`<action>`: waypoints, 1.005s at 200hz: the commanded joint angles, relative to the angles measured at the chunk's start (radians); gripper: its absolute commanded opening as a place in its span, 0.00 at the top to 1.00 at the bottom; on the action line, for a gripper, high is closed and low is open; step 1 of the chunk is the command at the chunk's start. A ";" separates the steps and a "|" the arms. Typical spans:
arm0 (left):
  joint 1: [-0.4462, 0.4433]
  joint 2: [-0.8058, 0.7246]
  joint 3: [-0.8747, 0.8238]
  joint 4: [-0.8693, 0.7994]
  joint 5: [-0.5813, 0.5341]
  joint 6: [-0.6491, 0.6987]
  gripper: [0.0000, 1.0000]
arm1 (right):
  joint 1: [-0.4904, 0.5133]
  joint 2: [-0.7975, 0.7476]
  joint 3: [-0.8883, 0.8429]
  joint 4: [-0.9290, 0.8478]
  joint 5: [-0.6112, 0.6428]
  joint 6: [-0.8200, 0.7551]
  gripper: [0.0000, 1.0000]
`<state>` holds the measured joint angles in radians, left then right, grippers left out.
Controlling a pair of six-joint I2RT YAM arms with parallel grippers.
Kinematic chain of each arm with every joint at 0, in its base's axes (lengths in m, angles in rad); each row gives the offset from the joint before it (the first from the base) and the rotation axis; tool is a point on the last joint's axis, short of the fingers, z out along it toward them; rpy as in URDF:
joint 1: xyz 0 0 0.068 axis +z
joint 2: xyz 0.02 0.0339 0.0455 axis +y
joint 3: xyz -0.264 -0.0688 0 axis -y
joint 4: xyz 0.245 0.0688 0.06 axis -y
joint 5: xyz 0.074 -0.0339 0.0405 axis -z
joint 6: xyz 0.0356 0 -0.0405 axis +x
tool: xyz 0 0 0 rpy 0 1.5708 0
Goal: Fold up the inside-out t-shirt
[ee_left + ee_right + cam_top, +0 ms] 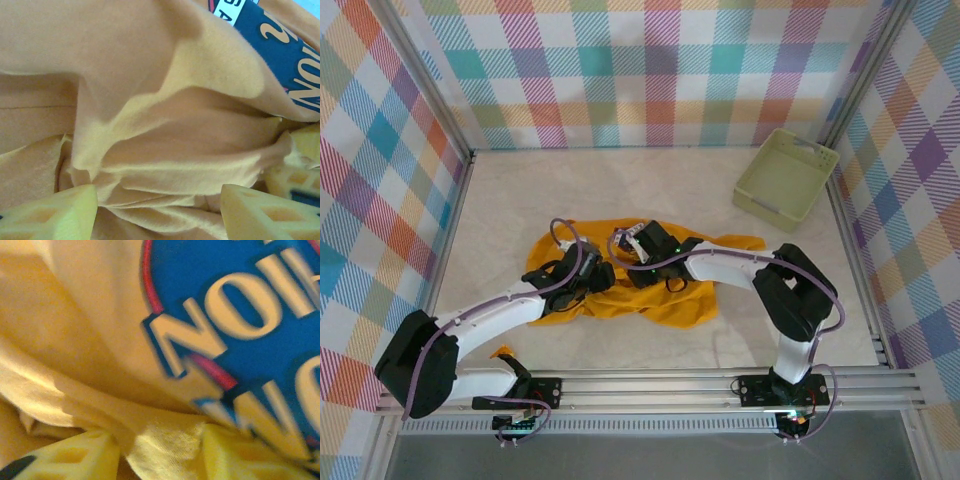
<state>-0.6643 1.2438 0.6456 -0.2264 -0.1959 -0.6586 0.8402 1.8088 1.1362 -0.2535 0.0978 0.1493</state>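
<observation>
The inside-out t-shirt, mustard-orange, lies crumpled in the middle of the table. My left gripper is pushed into its left part. In the left wrist view this gripper is open, its yellow fingers wide apart with loose folds of the shirt lying between them. My right gripper is at the shirt's upper middle. In the right wrist view it is closing on a fold of the cloth, just below a blue print with pale letters.
A pale green plastic basket stands at the back right corner. Checked walls close the table in on three sides. Bare tabletop lies behind the shirt, and less in front of it.
</observation>
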 commanded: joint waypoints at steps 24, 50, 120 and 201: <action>0.005 -0.034 -0.035 0.049 0.028 0.038 0.33 | 0.002 -0.001 0.055 0.002 0.075 0.005 0.86; -0.013 -0.026 -0.019 0.061 0.059 0.080 0.32 | 0.000 -0.040 0.102 -0.057 0.037 0.008 1.00; -0.060 0.049 0.057 0.074 -0.029 0.096 0.29 | 0.001 -0.167 0.122 -0.113 -0.122 0.065 1.00; -0.054 0.234 0.152 0.089 -0.051 0.093 0.19 | 0.001 -0.200 0.101 -0.109 -0.150 0.076 1.00</action>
<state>-0.7177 1.4532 0.7624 -0.1654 -0.2279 -0.5728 0.8402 1.6455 1.2385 -0.3607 -0.0139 0.2096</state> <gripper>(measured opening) 0.797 0.063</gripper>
